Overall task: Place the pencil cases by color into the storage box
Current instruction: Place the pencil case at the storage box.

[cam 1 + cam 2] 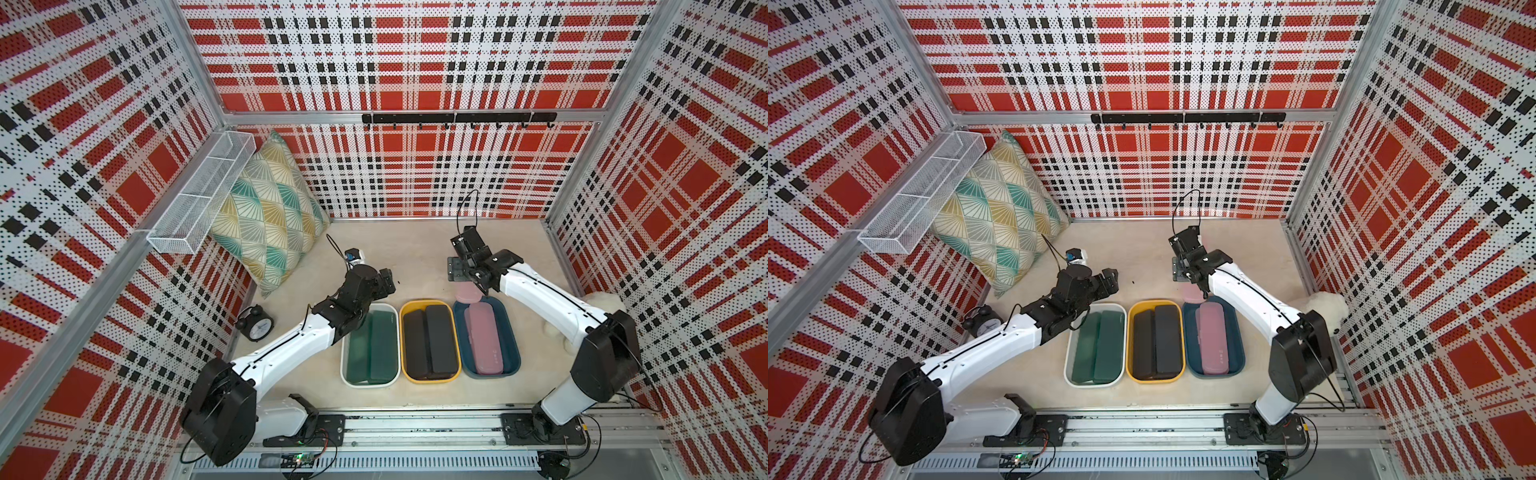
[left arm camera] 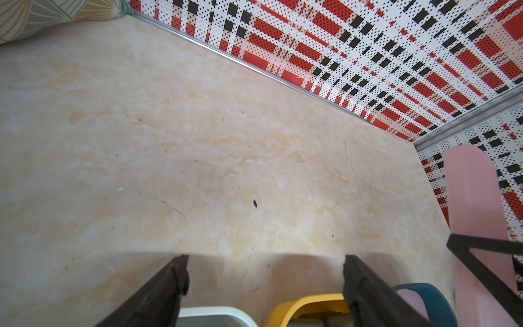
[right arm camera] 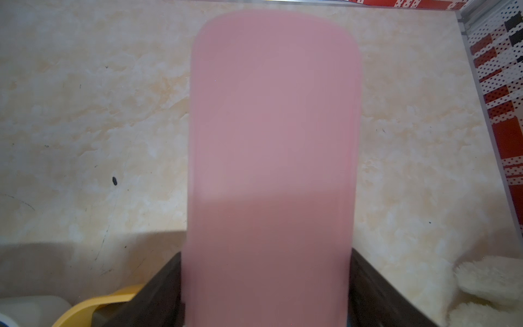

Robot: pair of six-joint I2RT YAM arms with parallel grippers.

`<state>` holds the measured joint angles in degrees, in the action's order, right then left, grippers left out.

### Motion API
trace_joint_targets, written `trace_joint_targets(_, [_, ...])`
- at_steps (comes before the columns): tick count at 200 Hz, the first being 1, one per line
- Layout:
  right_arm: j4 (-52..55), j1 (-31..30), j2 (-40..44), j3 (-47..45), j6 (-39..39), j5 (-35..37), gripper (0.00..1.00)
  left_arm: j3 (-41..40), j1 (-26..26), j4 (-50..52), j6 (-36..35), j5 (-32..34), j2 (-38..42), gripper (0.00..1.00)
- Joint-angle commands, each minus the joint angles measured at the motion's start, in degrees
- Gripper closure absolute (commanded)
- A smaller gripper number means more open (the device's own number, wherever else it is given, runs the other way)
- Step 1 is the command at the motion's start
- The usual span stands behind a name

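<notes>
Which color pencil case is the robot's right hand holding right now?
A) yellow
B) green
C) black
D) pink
D, because the right hand is closed on the sides of a pink pencil case that fills the right wrist view.

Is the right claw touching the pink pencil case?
Touching. The right wrist view shows the pink pencil case squeezed between both black fingers of the right claw, with no gap on either side.
</notes>
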<state>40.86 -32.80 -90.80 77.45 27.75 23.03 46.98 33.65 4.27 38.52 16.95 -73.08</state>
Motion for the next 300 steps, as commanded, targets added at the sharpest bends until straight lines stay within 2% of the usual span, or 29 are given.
trace_joint_targets(1, [1.41,-1.04,5.1,-3.4,0.2,1.33,0.31,-0.59,-0.65,-0.77,-0.64,0.26,1.25,0.11])
trace_joint_targets(79, [3.42,-4.35,17.43,-17.09,4.84,0.67,0.3,-1.17,-1.04,-0.76,-0.71,0.89,2.08,0.11])
trace_joint_targets(129, [3.95,-6.95,22.08,-23.5,8.55,0.38,0.3,-1.47,-1.04,-0.98,-0.64,0.89,2.05,0.11])
trace_joint_targets(199, [1.86,-12.5,21.63,-29.83,12.93,1.09,0.31,-1.65,-1.04,-1.21,-1.05,1.35,2.53,0.11])
trace_joint_targets(300, [-2.47,-12.82,20.81,-33.64,9.47,0.53,0.31,-1.89,-1.04,-1.37,-1.26,1.34,2.48,0.11])
